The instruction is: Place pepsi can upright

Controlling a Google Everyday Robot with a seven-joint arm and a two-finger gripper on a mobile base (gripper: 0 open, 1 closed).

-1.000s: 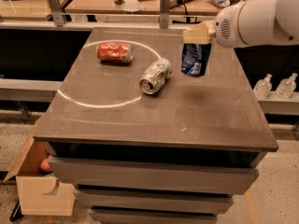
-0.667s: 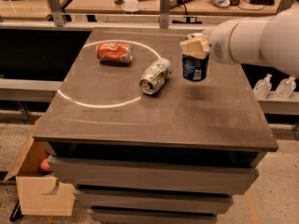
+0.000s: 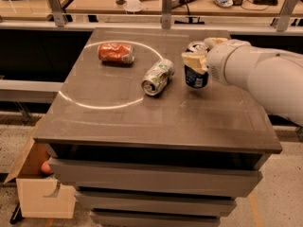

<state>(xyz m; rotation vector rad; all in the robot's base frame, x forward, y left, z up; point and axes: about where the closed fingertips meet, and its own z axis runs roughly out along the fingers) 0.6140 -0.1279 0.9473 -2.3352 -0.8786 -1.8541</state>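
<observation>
The pepsi can (image 3: 195, 75) is dark blue with a silver top and stands upright on or just above the dark table (image 3: 156, 122), right of centre. My gripper (image 3: 198, 56) comes in from the right on a white arm, and its cream fingers are closed around the can's upper part. The can's top rim shows above the near finger (image 3: 192, 61).
A silver-and-green can (image 3: 157, 76) lies on its side just left of the pepsi can. An orange-red can (image 3: 116, 52) lies on its side at the back left, inside a white circle marked on the table. A cardboard box (image 3: 40, 181) stands on the floor at lower left.
The arm has moved lower, bringing the pepsi can down toward the table. The other two cans have not moved.
</observation>
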